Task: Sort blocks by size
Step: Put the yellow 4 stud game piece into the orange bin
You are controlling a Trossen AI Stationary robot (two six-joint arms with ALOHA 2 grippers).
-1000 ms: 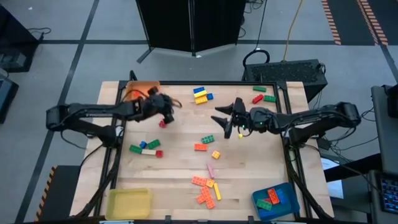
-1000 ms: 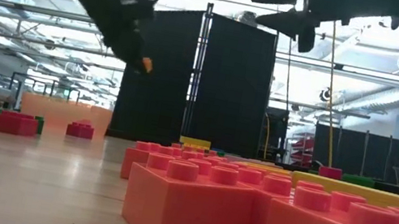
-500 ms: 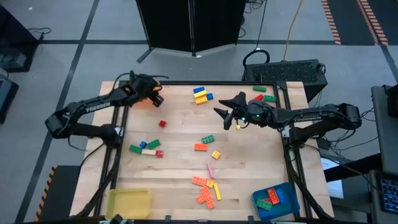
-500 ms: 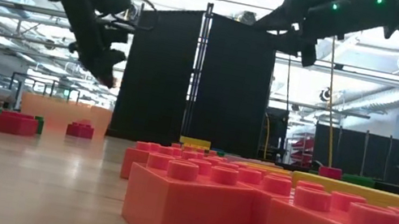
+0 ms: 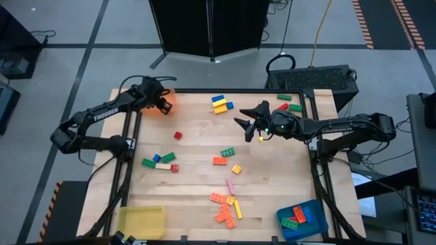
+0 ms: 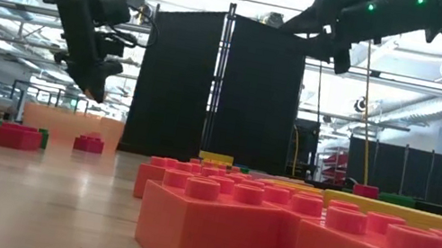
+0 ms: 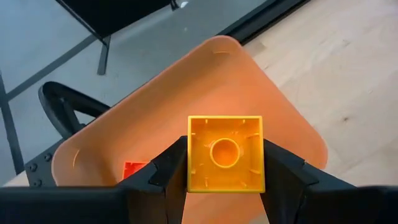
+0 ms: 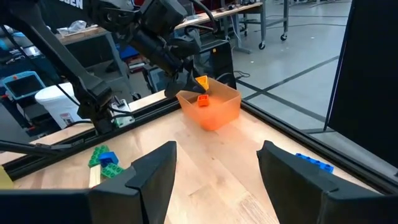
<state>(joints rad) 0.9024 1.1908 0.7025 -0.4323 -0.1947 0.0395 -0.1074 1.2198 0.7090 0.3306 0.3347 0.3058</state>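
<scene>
Small yellow block [image 7: 225,154] is pinched between the left gripper [image 7: 225,177] fingers, underside facing the wrist camera, held above the orange tray [image 7: 155,124] at the table's far-left corner. One small orange block [image 7: 134,169] already sits in that tray.

Risks we see:
- Block hangs over the tray's table-side half. An off-centre release could clip the rim and bounce it out onto the wood or off the table [image 5: 197,170] edge.
- The grip looks to be on the two side faces only; any tilt on opening and it may tumble instead of dropping flat.
- We judge the drop height as not small from the low view, so a bounce is plausible.

Right gripper [image 5: 246,126] hovers spread and empty above mid-table, near the blue-yellow blocks [image 5: 220,103]. No clash with the left arm as things stand; well apart.

Remaining blocks are scattered: green-red group [image 5: 160,162], centre cluster [image 5: 226,156], orange pile [image 5: 225,207]. Blue tray [image 5: 319,228] holds several, yellow tray [image 5: 140,221] looks bare.
</scene>
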